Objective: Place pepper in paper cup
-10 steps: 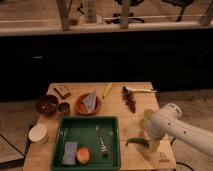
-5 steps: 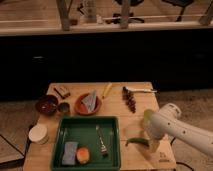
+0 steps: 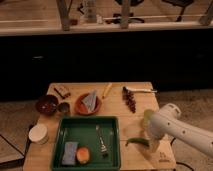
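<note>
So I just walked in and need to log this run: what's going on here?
A one-armed robot is working at a wooden table. Its end effector is at the table's right side, right next to the green pepper, just right of the green tray. The paper cup stands at the far left; the pepper isn't in it yet.

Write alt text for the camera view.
A white robot arm reaches in from the right, its hand just by a green pepper lying on a wooden table. The paper cup stands at the left edge, beside a green tray.
</note>
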You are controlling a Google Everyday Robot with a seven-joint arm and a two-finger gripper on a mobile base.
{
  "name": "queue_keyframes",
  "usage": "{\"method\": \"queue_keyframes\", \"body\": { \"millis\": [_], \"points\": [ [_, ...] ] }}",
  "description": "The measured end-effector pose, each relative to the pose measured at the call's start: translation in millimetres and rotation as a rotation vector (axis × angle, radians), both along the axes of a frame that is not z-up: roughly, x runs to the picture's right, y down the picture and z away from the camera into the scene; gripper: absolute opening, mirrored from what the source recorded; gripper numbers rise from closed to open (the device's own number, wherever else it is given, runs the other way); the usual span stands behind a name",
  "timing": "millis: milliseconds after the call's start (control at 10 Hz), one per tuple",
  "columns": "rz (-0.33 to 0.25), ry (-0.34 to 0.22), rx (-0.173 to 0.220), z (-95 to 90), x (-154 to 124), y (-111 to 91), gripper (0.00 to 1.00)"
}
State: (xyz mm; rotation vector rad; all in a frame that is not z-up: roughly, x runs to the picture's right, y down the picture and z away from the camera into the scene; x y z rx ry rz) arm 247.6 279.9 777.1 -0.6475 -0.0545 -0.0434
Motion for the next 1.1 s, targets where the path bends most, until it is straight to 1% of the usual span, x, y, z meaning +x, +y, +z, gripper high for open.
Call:
{"method": "queue_keyframes", "body": {
  "millis": [1100],
  "points": [
    [-0.008,-0.003,0.000,2.2,3.0,1.4,0.80]
  ]
}}
